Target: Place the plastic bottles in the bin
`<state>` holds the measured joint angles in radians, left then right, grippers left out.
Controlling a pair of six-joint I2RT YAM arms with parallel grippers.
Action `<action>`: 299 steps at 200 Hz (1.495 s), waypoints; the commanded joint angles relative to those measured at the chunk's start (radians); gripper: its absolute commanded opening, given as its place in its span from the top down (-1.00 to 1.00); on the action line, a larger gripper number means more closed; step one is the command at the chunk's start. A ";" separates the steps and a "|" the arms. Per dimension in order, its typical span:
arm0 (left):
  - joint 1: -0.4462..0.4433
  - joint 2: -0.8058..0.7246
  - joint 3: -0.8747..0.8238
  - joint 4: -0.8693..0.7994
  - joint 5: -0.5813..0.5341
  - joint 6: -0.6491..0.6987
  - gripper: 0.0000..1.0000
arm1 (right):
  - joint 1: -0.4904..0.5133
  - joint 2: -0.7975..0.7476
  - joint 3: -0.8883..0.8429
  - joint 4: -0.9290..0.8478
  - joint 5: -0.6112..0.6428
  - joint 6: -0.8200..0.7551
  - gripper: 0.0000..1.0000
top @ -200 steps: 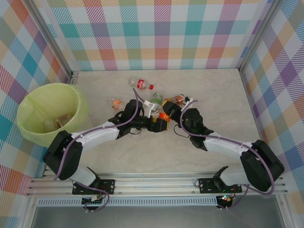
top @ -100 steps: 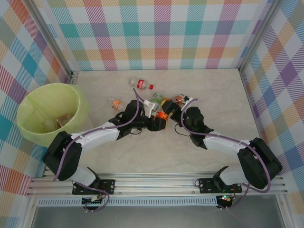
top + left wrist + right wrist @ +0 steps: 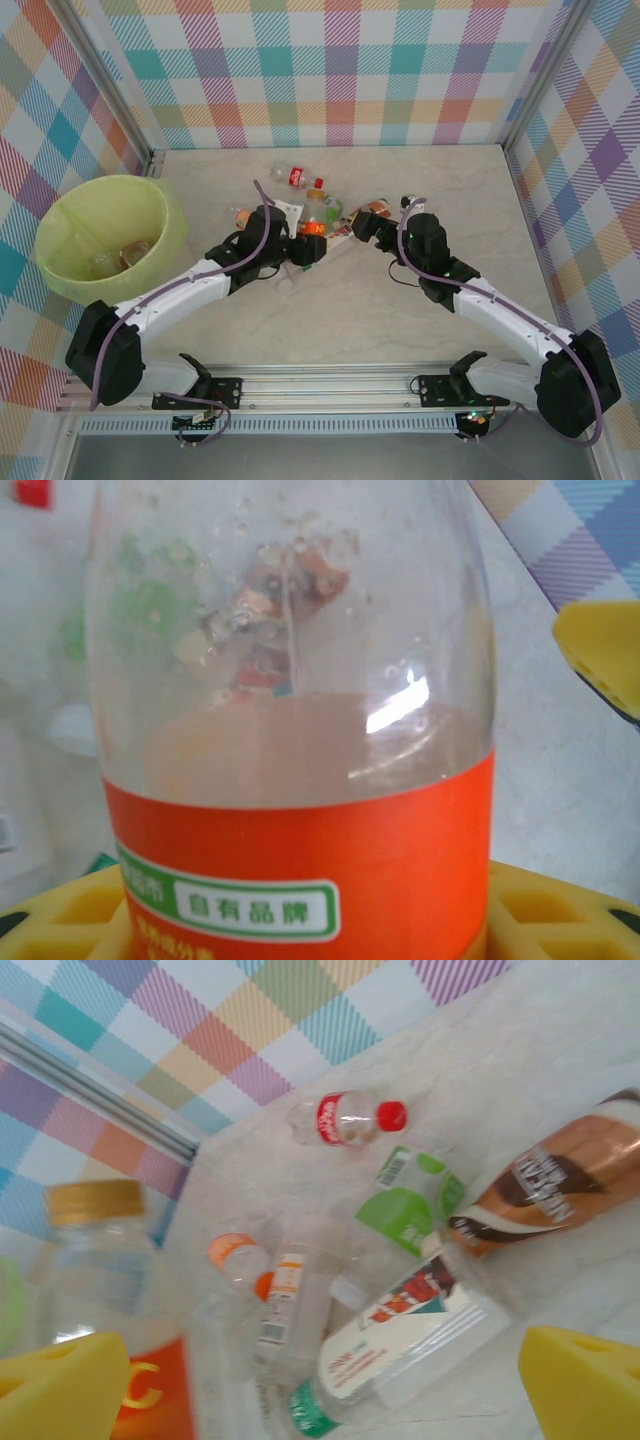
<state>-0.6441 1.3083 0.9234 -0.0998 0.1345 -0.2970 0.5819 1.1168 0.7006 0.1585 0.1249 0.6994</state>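
Subject: the plastic bottles [image 3: 322, 205]. A loose heap lies on the bench [image 3: 340, 312], toward its far middle. It includes a red-labelled bottle [image 3: 350, 1118] with a red cap at the far edge of the heap, a green-labelled one [image 3: 410, 1205], a brown-labelled one [image 3: 560, 1185] and a white-and-red-labelled one [image 3: 400, 1345] with a green cap. All of these lie on their sides, several touching.

One orange-labelled bottle [image 3: 300, 730] is held above the rest. My left jaws are clenched on it at the label, and a yellow pad [image 3: 560, 910] presses against its side. The clear upper body shows droplets inside. From above, this bottle [image 3: 312, 228] is over the middle of the heap.

My right jaws are released. Their yellow pads [image 3: 580, 1380] stand wide apart with nothing between them, pointed at the heap from its right side, just beside the brown-labelled bottle.

The bin [image 3: 172, 232] stands at the bench's left edge, well apart from the heap. Some bottles [image 3: 125, 255] lie inside it; I cannot tell how many.
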 commanded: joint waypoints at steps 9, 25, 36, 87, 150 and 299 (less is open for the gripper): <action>0.025 -0.101 0.124 -0.160 -0.144 0.037 0.17 | -0.010 -0.025 0.020 -0.094 0.106 -0.124 -0.99; 0.032 -0.134 0.199 -0.267 -0.187 0.051 0.17 | -0.011 -0.023 0.015 -0.085 0.117 -0.125 -0.99; 0.034 -0.150 0.254 -0.337 -0.233 0.064 0.17 | -0.011 -0.016 0.011 -0.077 0.121 -0.121 -0.99; 0.042 -0.122 0.532 -0.676 -0.598 0.138 0.16 | -0.011 0.015 -0.002 -0.022 0.123 -0.095 -1.00; 0.081 -0.104 0.693 -0.853 -1.138 0.281 0.16 | -0.011 0.033 0.010 -0.034 0.117 -0.098 -0.99; 0.845 -0.194 0.469 -0.916 -0.798 0.160 0.07 | -0.013 0.026 0.012 -0.037 0.081 -0.104 -0.99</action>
<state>0.1299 1.1042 1.4342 -0.9928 -0.7528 -0.0826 0.5755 1.1511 0.7013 0.1143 0.2157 0.6121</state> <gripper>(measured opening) 0.556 0.997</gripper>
